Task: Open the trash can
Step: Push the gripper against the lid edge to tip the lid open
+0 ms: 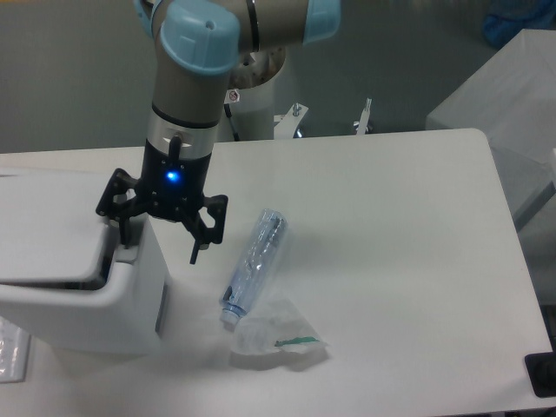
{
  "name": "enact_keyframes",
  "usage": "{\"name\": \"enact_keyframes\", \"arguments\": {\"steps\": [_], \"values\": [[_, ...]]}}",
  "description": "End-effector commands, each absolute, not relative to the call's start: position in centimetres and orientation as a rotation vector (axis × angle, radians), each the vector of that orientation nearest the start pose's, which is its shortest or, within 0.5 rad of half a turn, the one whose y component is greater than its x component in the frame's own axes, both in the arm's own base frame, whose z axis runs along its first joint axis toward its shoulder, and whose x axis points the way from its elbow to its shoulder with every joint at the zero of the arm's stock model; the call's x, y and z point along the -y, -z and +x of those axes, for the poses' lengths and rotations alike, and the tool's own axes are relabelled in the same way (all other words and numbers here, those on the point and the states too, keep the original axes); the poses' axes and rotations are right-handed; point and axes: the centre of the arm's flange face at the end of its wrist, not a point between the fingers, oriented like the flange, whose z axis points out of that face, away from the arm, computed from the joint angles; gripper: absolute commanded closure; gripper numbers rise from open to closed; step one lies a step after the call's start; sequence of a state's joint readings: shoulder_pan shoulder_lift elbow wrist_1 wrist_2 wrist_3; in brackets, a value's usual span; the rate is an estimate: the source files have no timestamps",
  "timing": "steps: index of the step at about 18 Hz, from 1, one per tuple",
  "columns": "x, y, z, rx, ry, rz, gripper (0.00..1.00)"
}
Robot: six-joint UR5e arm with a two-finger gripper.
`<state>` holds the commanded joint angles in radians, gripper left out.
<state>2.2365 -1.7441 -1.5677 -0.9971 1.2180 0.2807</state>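
The trash can [130,304] is a large white boxy bin at the left edge of the table. Its flat white lid [43,230] faces up, with a dark gap along its right edge. A small grey push tab [127,255] sits at that edge. My gripper [161,250] hangs over the bin's right end with its jaws spread wide. The left fingertip [124,236] is down at the tab; I cannot tell if it touches. The right fingertip [196,254] hangs outside the bin, over the table. The gripper holds nothing.
A crushed clear plastic bottle [256,261] lies on the table just right of the gripper. A crumpled clear wrapper [274,334] with a green bit lies below it. The table's right edge [521,261] is far off. The robot's base [256,95] stands behind.
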Motion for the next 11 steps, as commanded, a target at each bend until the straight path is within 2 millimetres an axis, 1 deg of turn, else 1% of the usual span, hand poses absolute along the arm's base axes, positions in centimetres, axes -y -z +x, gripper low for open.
{"name": "enact_keyframes", "arguments": {"steps": [3, 7, 11], "values": [[-56.8, -47.7, -23.2, 0.424, 0.178, -2.567, 0.00], [-57.1, -49.6, -23.3, 0.445, 0.187, -2.526, 0.00], [-57.0, -49.9, -23.4, 0.447, 0.194, -2.517, 0.00]]}}
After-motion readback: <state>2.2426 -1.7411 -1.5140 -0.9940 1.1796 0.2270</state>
